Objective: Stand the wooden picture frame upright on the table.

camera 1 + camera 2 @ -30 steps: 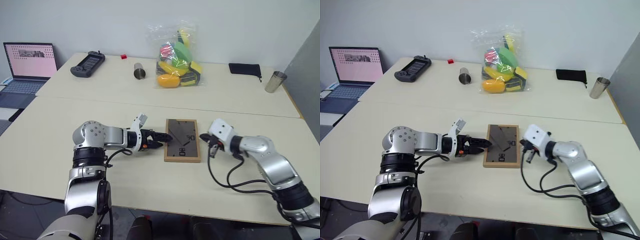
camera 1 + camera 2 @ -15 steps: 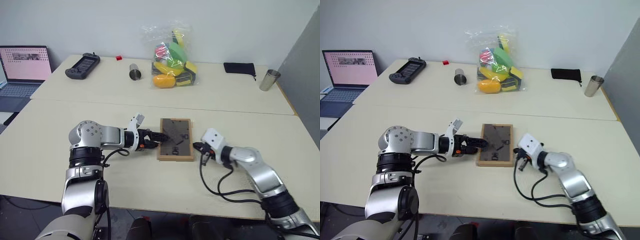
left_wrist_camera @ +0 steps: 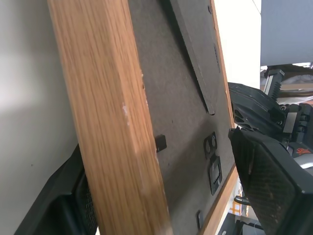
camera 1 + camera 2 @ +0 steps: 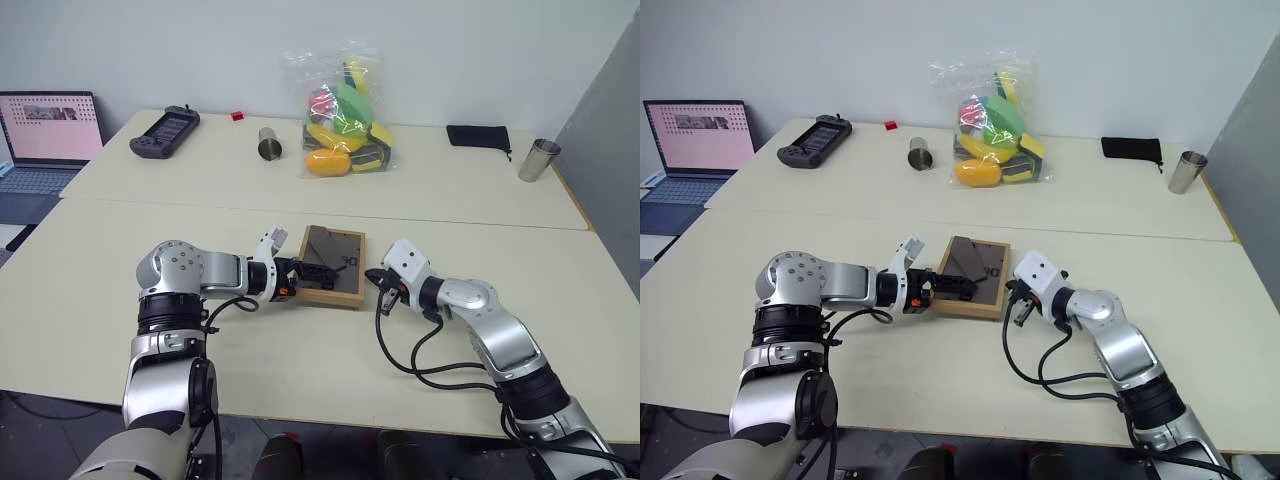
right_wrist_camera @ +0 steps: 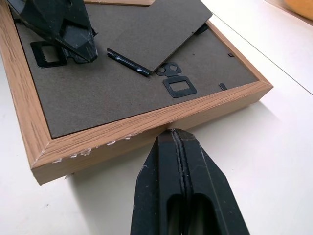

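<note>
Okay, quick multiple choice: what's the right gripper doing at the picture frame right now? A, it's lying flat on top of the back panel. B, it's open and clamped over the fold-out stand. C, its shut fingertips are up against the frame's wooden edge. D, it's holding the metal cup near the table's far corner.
C: in the right wrist view the right gripper has its fingers pressed together with the tips against the wooden picture frame's side rail.

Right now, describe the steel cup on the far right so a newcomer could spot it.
Start at the cream table and follow its far half to the right edge. Past the flat black pouch, an upright shiny steel cup stands alone; the other metal cup lies tipped near the bag of toys.
</note>
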Action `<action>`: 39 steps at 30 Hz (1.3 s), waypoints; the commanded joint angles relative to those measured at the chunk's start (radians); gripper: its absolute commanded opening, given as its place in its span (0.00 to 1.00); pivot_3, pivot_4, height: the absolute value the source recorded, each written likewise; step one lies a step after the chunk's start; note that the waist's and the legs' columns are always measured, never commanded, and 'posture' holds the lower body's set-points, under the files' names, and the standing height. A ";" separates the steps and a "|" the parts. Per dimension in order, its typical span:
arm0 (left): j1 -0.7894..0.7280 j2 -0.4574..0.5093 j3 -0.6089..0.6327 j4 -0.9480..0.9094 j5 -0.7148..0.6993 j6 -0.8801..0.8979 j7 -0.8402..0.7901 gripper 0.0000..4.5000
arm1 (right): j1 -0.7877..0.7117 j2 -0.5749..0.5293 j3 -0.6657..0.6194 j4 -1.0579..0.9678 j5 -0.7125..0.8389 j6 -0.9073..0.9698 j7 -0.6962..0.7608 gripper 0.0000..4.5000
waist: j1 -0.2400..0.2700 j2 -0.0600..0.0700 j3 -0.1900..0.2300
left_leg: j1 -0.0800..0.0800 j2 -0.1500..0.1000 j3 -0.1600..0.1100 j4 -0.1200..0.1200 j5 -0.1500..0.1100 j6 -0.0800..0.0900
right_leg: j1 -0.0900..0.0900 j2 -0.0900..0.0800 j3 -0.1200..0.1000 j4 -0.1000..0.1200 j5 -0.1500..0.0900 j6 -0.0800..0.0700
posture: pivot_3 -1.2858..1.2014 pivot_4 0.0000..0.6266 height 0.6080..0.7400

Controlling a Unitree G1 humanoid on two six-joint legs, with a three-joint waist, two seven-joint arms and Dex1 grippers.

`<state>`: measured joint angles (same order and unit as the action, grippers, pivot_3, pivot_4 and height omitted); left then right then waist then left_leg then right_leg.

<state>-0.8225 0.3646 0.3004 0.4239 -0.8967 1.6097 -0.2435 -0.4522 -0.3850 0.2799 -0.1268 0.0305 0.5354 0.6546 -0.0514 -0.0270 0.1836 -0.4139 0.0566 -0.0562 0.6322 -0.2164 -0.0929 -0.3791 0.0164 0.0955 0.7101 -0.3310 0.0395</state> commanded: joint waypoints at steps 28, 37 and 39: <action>-0.004 0.110 -0.122 0.020 -0.003 0.005 -0.295 0.55 | 0.017 -0.040 -0.017 -0.072 0.009 0.001 0.026 0.00 | -0.005 0.000 0.000 | -0.001 0.000 0.000 -0.001 0.000 0.000 | -0.003 0.000 0.000 0.000 0.000 0.000 | 0.52 0.24 1.00; -0.011 0.113 -0.122 0.030 -0.013 0.005 -0.305 0.29 | 0.017 -0.038 -0.018 -0.077 0.010 0.004 0.023 0.00 | -0.005 0.000 0.000 | -0.002 0.000 0.000 -0.001 0.000 0.000 | -0.003 0.000 0.000 0.000 0.000 0.000 | 0.52 0.24 1.00; -0.011 0.114 -0.130 0.033 -0.010 0.005 -0.303 0.29 | 0.019 -0.040 -0.018 -0.079 0.009 0.002 0.023 0.00 | -0.005 0.000 0.000 | -0.002 0.000 0.000 -0.001 0.000 0.000 | -0.003 0.000 0.000 0.000 0.000 0.000 | 0.52 0.24 1.00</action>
<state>-0.8178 0.4757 0.1729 0.4682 -0.8961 1.6103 -0.5389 -0.4334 -0.4204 0.2751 -0.1652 0.0284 0.5371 0.6753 -0.0564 -0.0270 0.1838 -0.4155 0.0567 -0.0558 0.6309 -0.2165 -0.0928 -0.3819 0.0166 0.0956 0.7101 -0.3312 0.0396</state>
